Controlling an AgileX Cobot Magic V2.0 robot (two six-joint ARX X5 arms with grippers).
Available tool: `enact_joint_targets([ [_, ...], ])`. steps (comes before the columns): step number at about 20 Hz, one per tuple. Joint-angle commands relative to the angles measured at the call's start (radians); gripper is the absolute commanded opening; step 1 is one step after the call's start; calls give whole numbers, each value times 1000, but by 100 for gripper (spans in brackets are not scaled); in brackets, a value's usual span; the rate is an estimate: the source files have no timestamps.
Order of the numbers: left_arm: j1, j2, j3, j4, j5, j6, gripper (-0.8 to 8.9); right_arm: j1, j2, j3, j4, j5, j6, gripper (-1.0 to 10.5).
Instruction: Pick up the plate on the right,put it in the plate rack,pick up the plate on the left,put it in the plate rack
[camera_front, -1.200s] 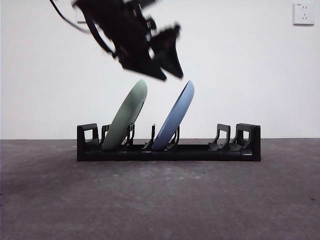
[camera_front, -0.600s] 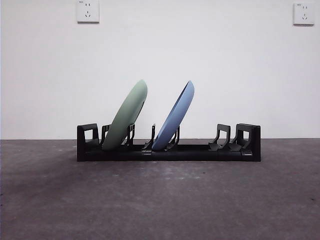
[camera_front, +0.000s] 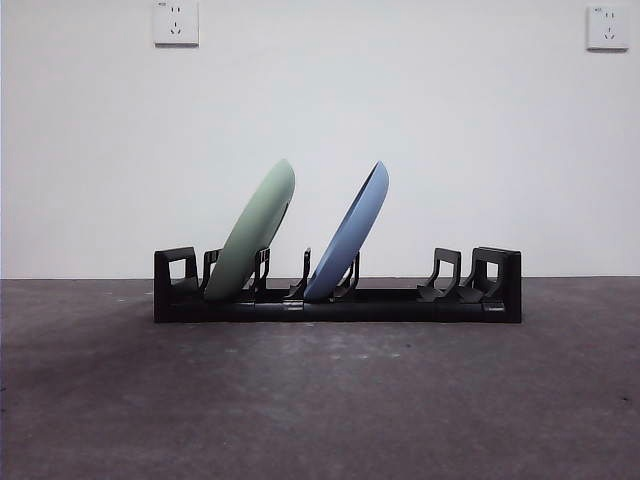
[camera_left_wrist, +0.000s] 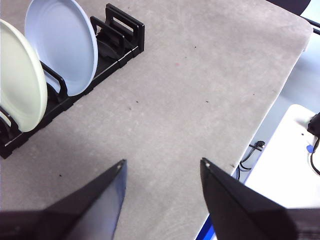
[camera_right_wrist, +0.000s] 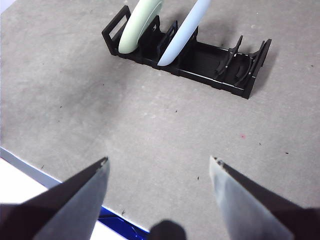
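Observation:
The black plate rack (camera_front: 337, 300) stands across the middle of the grey table. A pale green plate (camera_front: 254, 232) leans in its left slots and a light blue plate (camera_front: 349, 235) leans in slots near the middle. From the wrist cameras, the rack (camera_left_wrist: 116, 36) (camera_right_wrist: 212, 62), green plate (camera_left_wrist: 17, 82) (camera_right_wrist: 139, 25) and blue plate (camera_left_wrist: 64, 44) (camera_right_wrist: 183, 32) all lie well away. My left gripper (camera_left_wrist: 161, 167) is open and empty, high over bare table. My right gripper (camera_right_wrist: 159, 161) is open and empty too. Neither arm shows in the front view.
The table's edge (camera_left_wrist: 280, 95) runs close beside the left gripper, with a white surface and cables (camera_left_wrist: 252, 152) beyond it. A blue-trimmed table edge (camera_right_wrist: 35, 172) lies near the right gripper. Two wall sockets (camera_front: 176, 22) sit on the white wall.
One second ago a dark arm hung above the two plates in the front view; it has withdrawn out of that view. Plates and rack have not moved.

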Motion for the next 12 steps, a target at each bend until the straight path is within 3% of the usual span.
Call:
enact_joint_targets([
  [1, -2, 5, -2, -1, 0, -10, 142, 0, 2, -7, -22, -5, -6, 222],
  [2, -2, 8, -2, -2, 0, 0, 12, 0, 2, -7, -22, -5, -8, 52],
  [3, -2, 9, -2, -2, 0, 3, -5, 0, 2, -7, -22, -5, -11, -7],
  [6, -2, 11, -2, -1, 0, 3, -5, 0, 2, -7, -22, -2, -10, -8],
  [9, -2, 12, -2, 0, -1, 3, -4, 0, 3, -7, -22, 0, 68, 1],
  [12, -2, 14, -2, 0, -1, 3, -4, 0, 8, -7, -22, 1, 72, 1],
])
